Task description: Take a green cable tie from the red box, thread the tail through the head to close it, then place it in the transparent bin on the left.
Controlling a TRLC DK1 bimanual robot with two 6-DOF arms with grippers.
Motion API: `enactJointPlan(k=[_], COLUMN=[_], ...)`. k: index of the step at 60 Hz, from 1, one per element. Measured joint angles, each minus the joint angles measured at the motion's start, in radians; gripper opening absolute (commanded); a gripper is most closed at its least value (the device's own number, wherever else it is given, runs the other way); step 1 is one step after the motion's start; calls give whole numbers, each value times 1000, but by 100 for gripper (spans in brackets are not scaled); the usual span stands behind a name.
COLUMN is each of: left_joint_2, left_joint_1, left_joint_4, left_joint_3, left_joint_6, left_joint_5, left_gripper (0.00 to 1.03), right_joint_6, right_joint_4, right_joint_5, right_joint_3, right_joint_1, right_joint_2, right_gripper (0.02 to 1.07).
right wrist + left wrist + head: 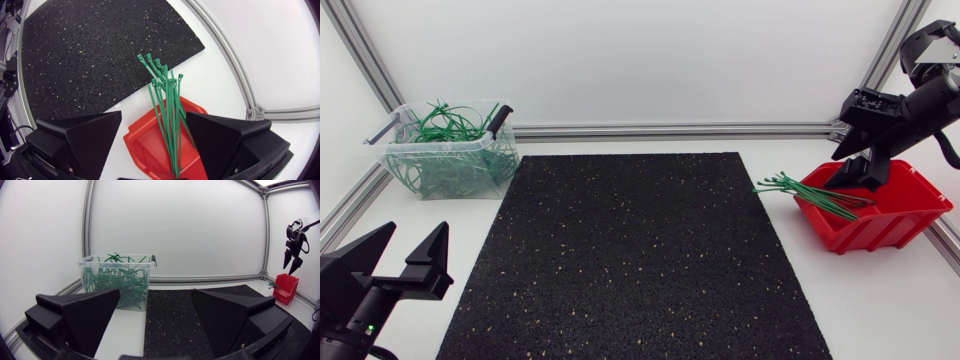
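Black speckled mat (pixel 635 255) covers the middle of the table (pixel 880 300). Right of it sits the red box (pixel 875 210). A bundle of green ties (pixel 167 110) lies in it, heads poking over its rim toward the mat. Right gripper (pixel 860 180) hangs above the box, fingers spread, empty. Left gripper (pixel 418 232), front left, is spread and empty too. Clear bin (pixel 448 150), back left, holds many ties.

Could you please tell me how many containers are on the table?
2: the transparent bin at the far left corner, and the red box at the right edge.
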Motion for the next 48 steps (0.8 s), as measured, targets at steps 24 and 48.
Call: enactJointPlan(k=[24, 48], left_joint_2=[0, 0], left_joint_1=[0, 0], left_joint_4=[-1, -2], left_joint_3=[0, 0], left_joint_6=[0, 0], left_joint_5=[0, 0], left_gripper=[100, 100], right_joint_6=[-145, -161], right_joint_4=[221, 407], right_joint_5=[5, 27], right_joint_3=[-201, -266], right_joint_1=[16, 35], right_joint_2=[32, 72], right_gripper=[58, 52])
